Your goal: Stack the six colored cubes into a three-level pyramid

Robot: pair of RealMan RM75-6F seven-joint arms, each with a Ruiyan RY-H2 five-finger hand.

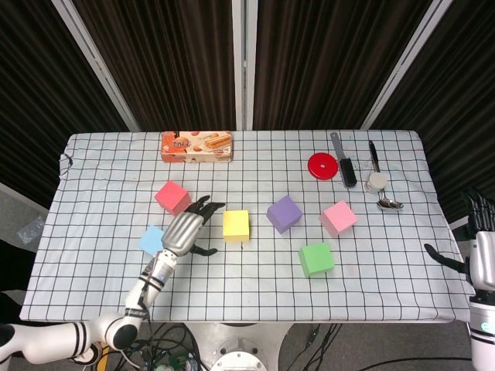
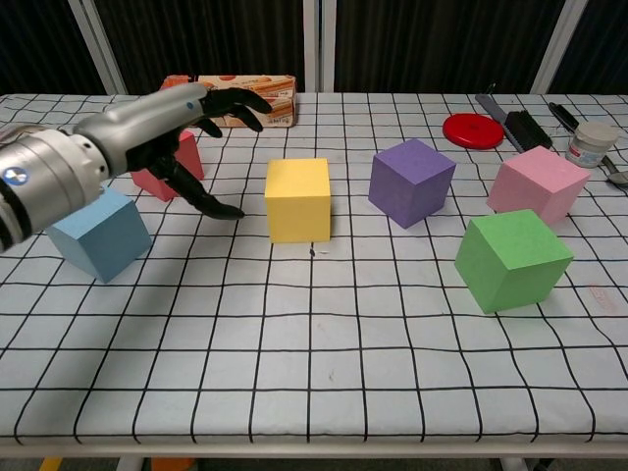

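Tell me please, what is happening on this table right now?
The robot is about to build a pyramid from six cubes, but nothing is stacked yet. Its left hand hangs open, holding nothing, between the blue cube and the yellow cube, fingers toward the yellow one. The red cube, purple cube, pink cube and green cube lie apart. The right hand waits open at the table edge.

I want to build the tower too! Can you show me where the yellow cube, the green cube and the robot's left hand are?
yellow cube [image 2: 297, 200], chest view, middle of its front face.
green cube [image 2: 513, 259], chest view, middle of the cube.
left hand [image 1: 186, 230], head view, silver back of the hand.
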